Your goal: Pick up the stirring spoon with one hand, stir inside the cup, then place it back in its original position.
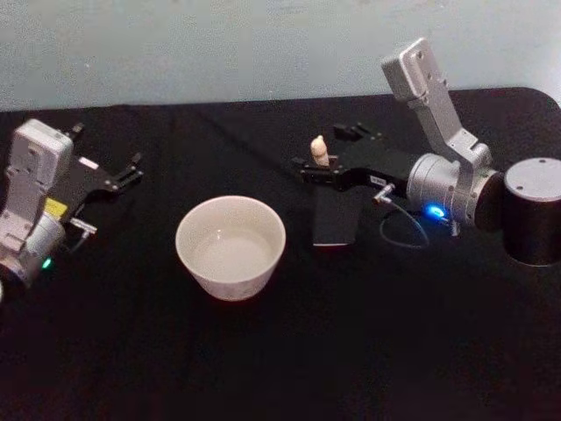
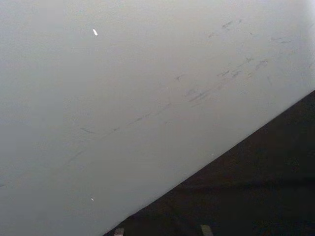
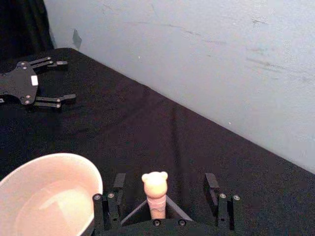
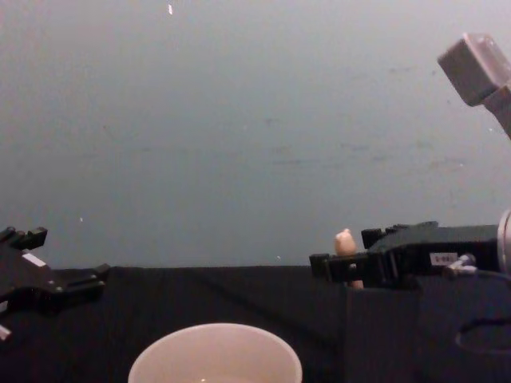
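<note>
The stirring spoon [image 1: 320, 150] stands upright in a dark square-sided holder [image 1: 336, 219], and just its pale beige knob [image 3: 155, 183] and upper handle show. My right gripper [image 1: 331, 149] is open around that handle, one finger [image 3: 110, 201] on each side with a gap to the knob. In the chest view the knob [image 4: 345, 242] pokes up just above the right gripper [image 4: 345, 252]. The wide white cup [image 1: 230, 247] sits left of the holder, with a little clear liquid in it. My left gripper [image 1: 125, 174] rests open at the far left.
A black cloth [image 1: 280, 368] covers the table, and a pale wall [image 4: 239, 120] rises behind its far edge. A thin cable [image 1: 403, 235] loops from the right wrist beside the holder. The left gripper [image 3: 29, 83] lies to the left of the cup [image 3: 49, 194].
</note>
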